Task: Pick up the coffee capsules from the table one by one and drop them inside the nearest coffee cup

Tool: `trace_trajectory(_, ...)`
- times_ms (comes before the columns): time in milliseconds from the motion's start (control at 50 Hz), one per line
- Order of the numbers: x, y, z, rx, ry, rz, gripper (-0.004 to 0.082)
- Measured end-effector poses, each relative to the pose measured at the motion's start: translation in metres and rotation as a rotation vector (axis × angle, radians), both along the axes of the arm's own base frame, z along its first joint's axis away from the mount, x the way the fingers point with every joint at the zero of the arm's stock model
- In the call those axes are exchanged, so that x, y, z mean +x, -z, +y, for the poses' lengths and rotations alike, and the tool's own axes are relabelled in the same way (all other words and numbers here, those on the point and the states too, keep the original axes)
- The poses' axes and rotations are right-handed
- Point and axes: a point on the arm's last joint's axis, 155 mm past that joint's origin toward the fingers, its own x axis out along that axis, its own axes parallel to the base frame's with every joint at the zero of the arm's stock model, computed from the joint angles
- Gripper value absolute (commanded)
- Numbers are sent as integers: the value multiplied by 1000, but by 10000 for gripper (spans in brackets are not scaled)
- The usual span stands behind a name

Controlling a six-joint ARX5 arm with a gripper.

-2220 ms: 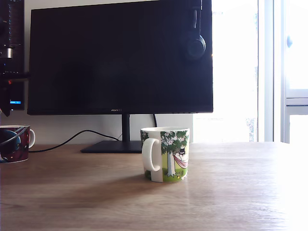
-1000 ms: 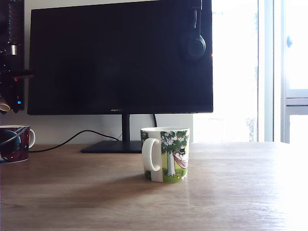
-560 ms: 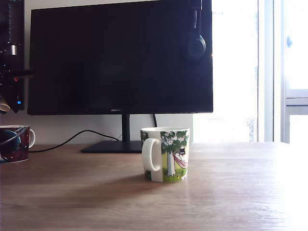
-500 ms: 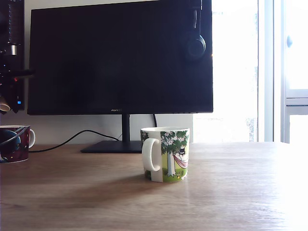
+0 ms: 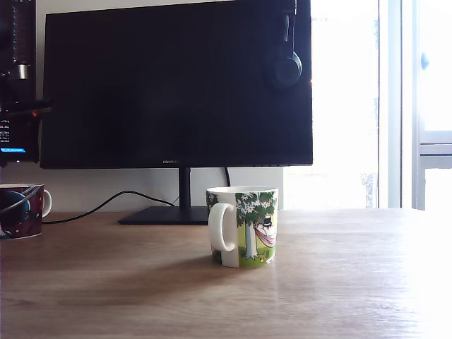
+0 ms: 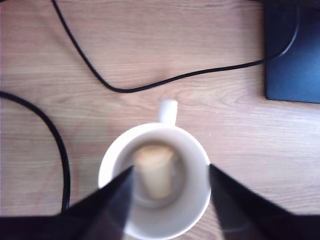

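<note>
In the wrist view I look straight down into a white-lined coffee cup (image 6: 195, 150) on the wood-grain table (image 6: 225, 50). A cream-beige coffee capsule (image 6: 152, 170) lies inside it, on the bottom. My gripper (image 6: 170, 197) hangs open above the cup, one dark finger on each side of the rim and nothing between them. In the exterior view this cup is the dark patterned mug (image 5: 21, 210) at the far left edge, with part of my arm (image 5: 18, 109) above it. A second mug (image 5: 244, 226) with a tree picture stands mid-table.
A black monitor (image 5: 176, 85) on a stand (image 5: 166, 214) fills the back, with headphones (image 5: 286, 67) hung on its upper corner. Black cables (image 6: 85, 65) run over the table beside the cup. A bright window is at the exterior view's right.
The beige capsule that showed under my gripper at the exterior view's left edge is gone from there; it now lies inside the cup. The arm has shifted slightly.
</note>
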Motion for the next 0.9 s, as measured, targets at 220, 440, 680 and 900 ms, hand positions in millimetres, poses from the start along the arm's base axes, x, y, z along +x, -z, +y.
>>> trace_trajectory(220,-1,-1,-8,-33,25,-1,382)
trace_trajectory(440,-5,-2,-25,-97,105,3,-20)
trace_trajectory(680,0,-7,-36,-105,150,-30,-20)
trace_trajectory(900,-12,-25,-41,-87,166,-150,-20)
